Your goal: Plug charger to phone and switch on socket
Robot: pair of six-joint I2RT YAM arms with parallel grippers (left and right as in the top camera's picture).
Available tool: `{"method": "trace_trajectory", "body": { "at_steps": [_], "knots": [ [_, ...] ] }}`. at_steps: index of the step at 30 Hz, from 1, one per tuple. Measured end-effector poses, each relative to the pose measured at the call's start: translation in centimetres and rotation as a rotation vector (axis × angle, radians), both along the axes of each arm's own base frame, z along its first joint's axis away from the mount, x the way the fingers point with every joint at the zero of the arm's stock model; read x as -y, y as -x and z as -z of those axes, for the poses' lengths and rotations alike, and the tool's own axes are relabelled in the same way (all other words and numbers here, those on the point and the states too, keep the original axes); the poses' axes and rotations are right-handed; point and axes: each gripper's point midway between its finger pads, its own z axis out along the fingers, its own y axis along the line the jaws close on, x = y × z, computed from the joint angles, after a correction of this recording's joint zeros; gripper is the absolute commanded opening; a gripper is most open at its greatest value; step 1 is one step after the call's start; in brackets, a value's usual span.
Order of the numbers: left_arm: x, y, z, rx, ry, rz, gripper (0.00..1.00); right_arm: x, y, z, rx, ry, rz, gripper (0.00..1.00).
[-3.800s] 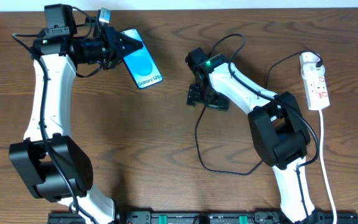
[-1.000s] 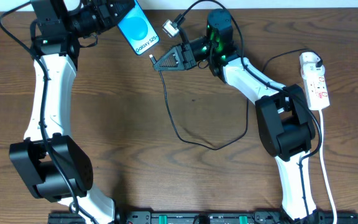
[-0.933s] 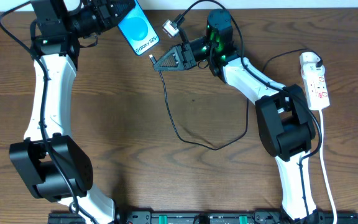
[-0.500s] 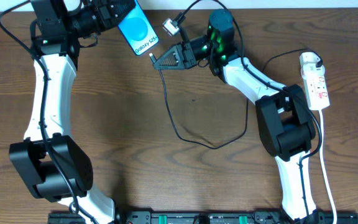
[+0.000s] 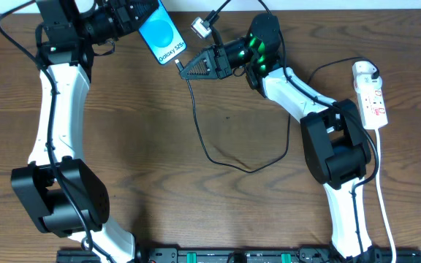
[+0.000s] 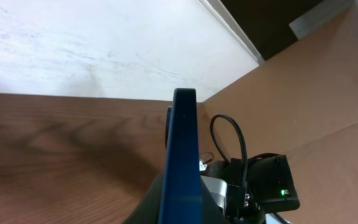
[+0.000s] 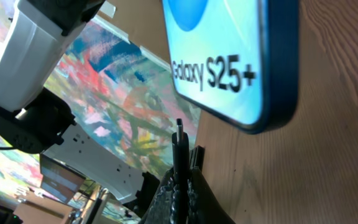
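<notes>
Right wrist view: right gripper point(image 7: 180, 180) pinched tight on the charger point(image 7: 178, 146), its thin black plug tip poking up from between the fingers. The tip sits just below the bottom edge of the phone point(image 7: 229, 56), close but not in. Phone: blue-cyan lit screen, "Galaxy S25+" text, dark blue rim. Overhead: phone tilted at the far edge of the table point(image 5: 123, 146), clamped in the left gripper point(image 5: 134, 16). Charger cable drops from the right gripper and loops across the wood. Socket point(image 5: 371, 98), white strip with red marks, far right, well apart from the phone.
</notes>
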Motion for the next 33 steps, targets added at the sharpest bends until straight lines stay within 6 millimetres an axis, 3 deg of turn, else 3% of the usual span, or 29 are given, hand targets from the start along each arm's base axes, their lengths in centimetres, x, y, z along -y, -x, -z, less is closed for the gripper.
{"method": "trace_trajectory", "body": {
  "at_steps": [33],
  "knots": [
    [0.0, 0.15, 0.59, -0.124, 0.062, -0.021, 0.07, 0.03, 0.06, -0.22, 0.021, -0.01, 0.0, 0.01]
  ]
}}
